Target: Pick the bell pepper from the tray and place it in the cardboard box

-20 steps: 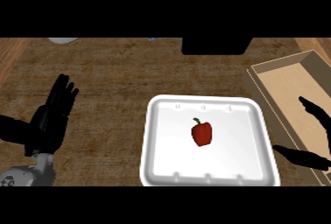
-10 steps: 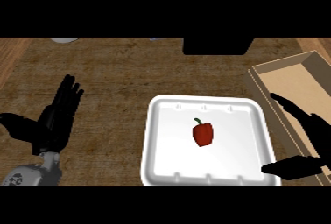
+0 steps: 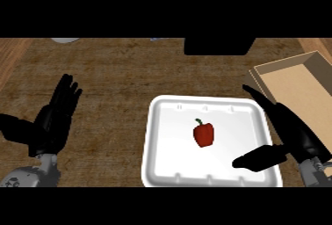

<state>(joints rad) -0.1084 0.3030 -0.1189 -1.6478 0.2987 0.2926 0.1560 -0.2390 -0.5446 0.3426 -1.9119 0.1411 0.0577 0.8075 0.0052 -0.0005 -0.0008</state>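
Red bell pepper (image 3: 203, 135) — unmarked white tray (image 3: 166, 145)

A brown wood-grained counter top (image 3: 123, 74) fills the view; at twelve o'clock to one o'clock, against the far edge, stands a black block (image 3: 218, 45); at eleven o'clock a pale rounded object (image 3: 65, 40) shows only partly; a wooden strip (image 3: 12, 55) runs at ten o'clock.

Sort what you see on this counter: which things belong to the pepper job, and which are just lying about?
Belong to the job: bell pepper, white tray, cardboard box, right hand.

Lying about: black block, pale object at the far edge, resting left hand.
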